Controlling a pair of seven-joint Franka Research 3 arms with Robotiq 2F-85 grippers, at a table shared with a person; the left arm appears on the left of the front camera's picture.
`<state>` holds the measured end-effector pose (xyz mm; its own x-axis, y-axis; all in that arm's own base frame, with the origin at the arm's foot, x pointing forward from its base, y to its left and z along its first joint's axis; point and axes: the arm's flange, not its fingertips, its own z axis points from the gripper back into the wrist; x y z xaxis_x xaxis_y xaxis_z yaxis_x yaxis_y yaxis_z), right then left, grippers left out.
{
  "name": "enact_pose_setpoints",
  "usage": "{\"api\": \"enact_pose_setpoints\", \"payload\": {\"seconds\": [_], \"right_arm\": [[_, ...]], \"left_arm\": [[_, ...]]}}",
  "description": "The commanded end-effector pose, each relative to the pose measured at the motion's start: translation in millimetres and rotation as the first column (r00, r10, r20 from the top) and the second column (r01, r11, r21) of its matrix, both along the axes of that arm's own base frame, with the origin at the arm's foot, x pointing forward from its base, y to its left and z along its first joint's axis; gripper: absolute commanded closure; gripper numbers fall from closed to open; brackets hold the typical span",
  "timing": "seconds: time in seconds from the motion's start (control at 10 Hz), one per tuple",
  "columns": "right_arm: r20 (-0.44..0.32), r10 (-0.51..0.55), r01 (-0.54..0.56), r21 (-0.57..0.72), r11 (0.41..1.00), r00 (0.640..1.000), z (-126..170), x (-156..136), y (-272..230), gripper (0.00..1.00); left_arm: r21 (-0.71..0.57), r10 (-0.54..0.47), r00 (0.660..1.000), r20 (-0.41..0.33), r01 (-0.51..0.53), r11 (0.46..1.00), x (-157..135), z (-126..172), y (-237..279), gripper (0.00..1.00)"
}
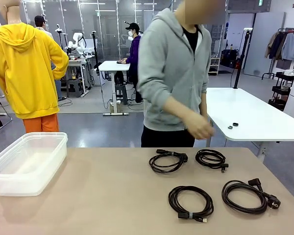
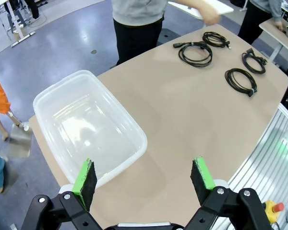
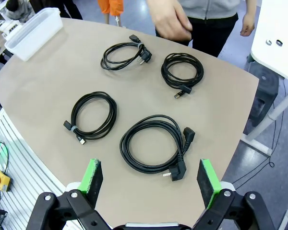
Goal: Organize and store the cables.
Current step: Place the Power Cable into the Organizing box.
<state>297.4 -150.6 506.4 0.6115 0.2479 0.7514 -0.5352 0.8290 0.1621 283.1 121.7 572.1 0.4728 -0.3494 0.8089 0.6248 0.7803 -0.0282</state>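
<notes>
Tan table (image 1: 88,196) in a busy lab, with white desks and a few other folks way in the back. Your left gripper (image 2: 143,162) hung up over the table's left side, fingers spread wide and holding nothing. The clear plastic tub (image 2: 81,129) sat just below and ahead of it, at the left end of the table. Your right gripper (image 3: 150,163) was the same deal: fingers wide apart, nothing held, looking down on the cables (image 3: 126,146). Those were four black coils, all lying flat on the right half of the table in two rows of two, none touching each other and well apart from the tub. The closest one was the biggest loop, with chunky plugs on its ends. Across the table, a person in a grey hoodie stood with one hand (image 1: 201,128) held out over the far edge, near the far pair of coils.
</notes>
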Motion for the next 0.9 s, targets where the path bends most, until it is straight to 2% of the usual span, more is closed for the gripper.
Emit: {"api": "enact_pose_setpoints", "payload": {"seconds": [0.0,0.8], "right_arm": [[0.009,0.016,-0.016,-0.002,1.000,1.000,-1.1,-0.9,-1.6,0.00],[0.009,0.016,-0.016,-0.002,1.000,1.000,-1.1,-0.9,-1.6,0.00]], "left_arm": [[-0.004,-0.013,1.000,0.000,0.013,1.000,1.0,-1.3,-1.4,0.00],[-0.004,-0.013,1.000,0.000,0.013,1.000,1.0,-1.3,-1.4,0.00]]}}
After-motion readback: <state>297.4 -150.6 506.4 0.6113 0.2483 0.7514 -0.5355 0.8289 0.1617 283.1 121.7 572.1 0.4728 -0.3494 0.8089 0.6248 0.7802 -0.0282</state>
